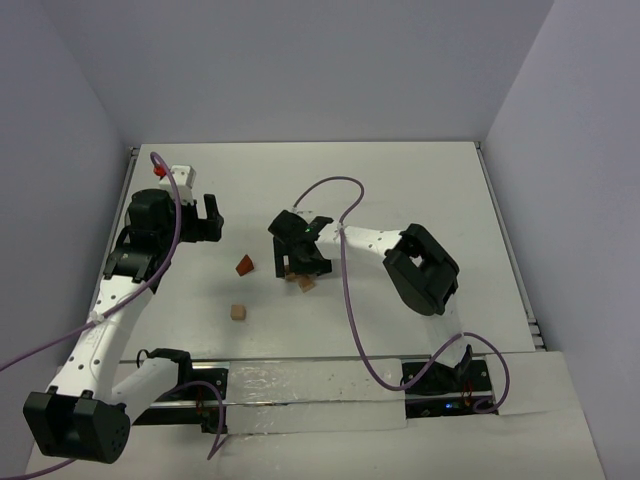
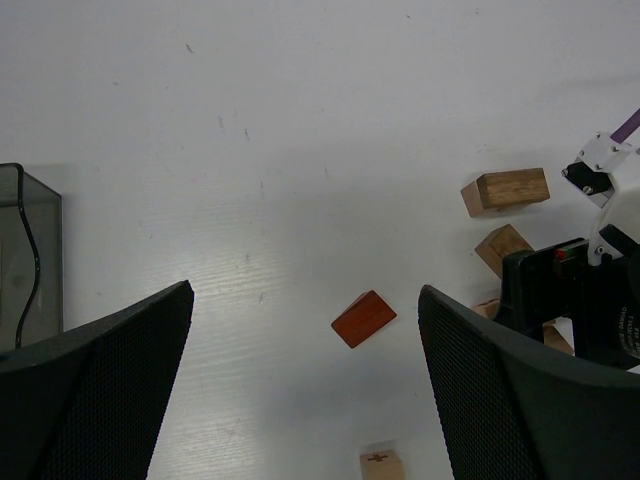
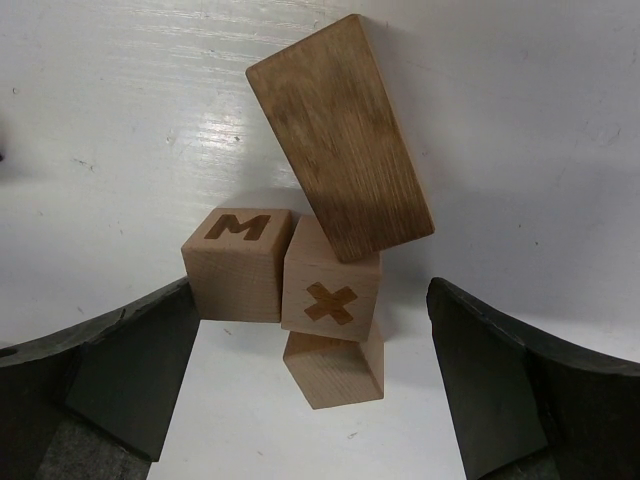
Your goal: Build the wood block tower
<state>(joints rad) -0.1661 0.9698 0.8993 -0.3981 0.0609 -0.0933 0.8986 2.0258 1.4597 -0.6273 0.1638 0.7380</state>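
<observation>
Light-tan wood is seen in three small cubes gathered on the white table just left of centre, directly under the right gripper, whose dark jaws are spread wide on either side of the group and touch none of it. In the right wrist view a cube marked M is set flush against a cube marked X, and a third plain cube is turned at an angle and pressed against the near side of the X cube. A darker brown oblong block is laid slantwise beyond them, its lower end overlapping the X cube; whether it rests on that cube or only stands in front of it cannot be told. The reddish-brown wedge is lying alone on the table to the left of this group, between the two arms, and a fourth tan cube is placed nearer the arm bases, apart from the wedge. The blocks are thus spread over the table rather than piled into a column. The left gripper is held above the table near the far left, its jaws wide apart and nothing between them, with the wedge seen below the gap. A dark translucent bin is seen at the left edge of that view.
</observation>
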